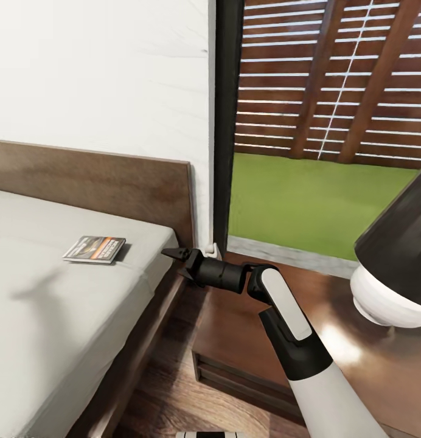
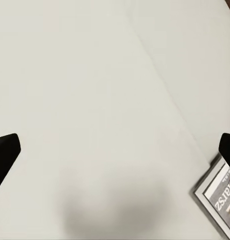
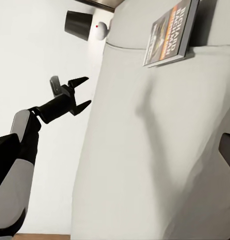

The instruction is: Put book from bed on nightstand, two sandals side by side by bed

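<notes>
Currently right gripper (image 1: 176, 263) centre frame, jaws wide, empty, just off mattress edge. Left gripper (image 3: 81, 91) parted too. Book (image 1: 95, 249) flat on bed (image 1: 64, 316), centre left. Advise: reach leftward, low, pinch near edge; nightstand (image 1: 235, 334) below arm.

The bed (image 1: 58, 316) has a dark wooden frame and headboard and a plain grey-beige mattress. The book (image 1: 95, 249) lies flat on that mattress, near the headboard and close to the edge that faces the nightstand (image 1: 235, 340). The nightstand stands on the wood-plank floor (image 1: 162, 407) just beside the bed, carrying a lamp (image 1: 396, 267) with a dark shade.
</notes>
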